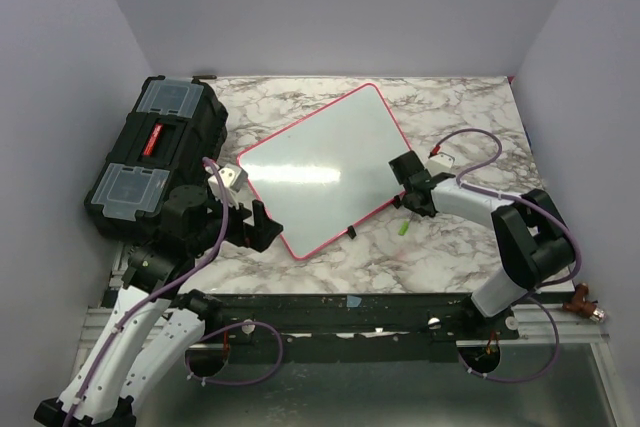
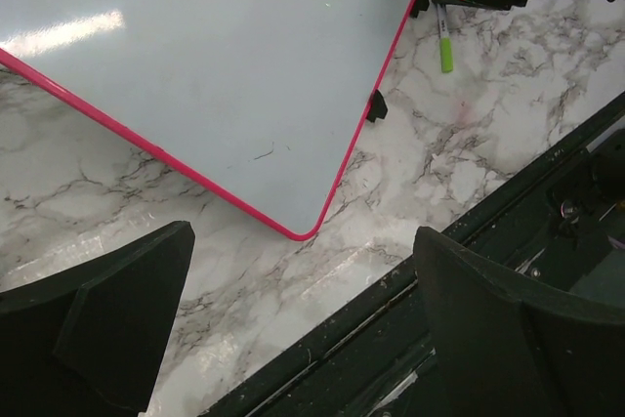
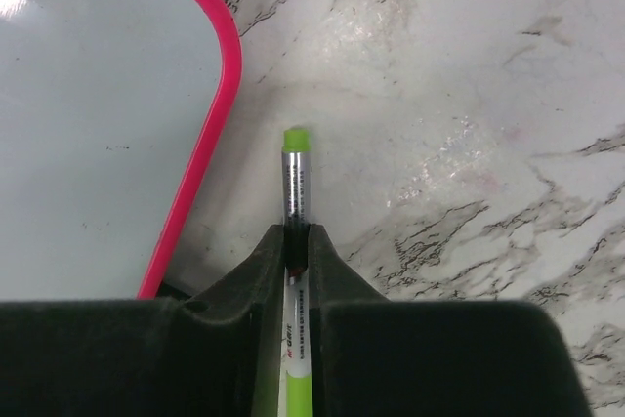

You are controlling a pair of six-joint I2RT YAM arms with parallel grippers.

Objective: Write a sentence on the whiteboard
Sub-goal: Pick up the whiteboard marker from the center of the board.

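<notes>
While the whiteboard [image 1: 320, 162] lay blank mid-table, the right gripper [image 3: 296, 241], just off its right edge, pinched a green marker [image 3: 296, 178] tight; the left gripper [image 1: 258, 225] gaped empty by its near corner. Writing had not begun, I judged; the tip needed carrying onto the board.

The flat white pink-rimmed whiteboard [image 1: 320, 162] lies cornerwise on the marble-patterned table [image 1: 450, 257], with the black plastic toolbox [image 1: 155, 157] to its left. Just right of the board's edge, a green-capped marker [image 3: 296, 178] sits between the right gripper's [image 3: 296, 241] 2 fingers. The left gripper [image 1: 257, 225] sits before the board's near corner.
</notes>
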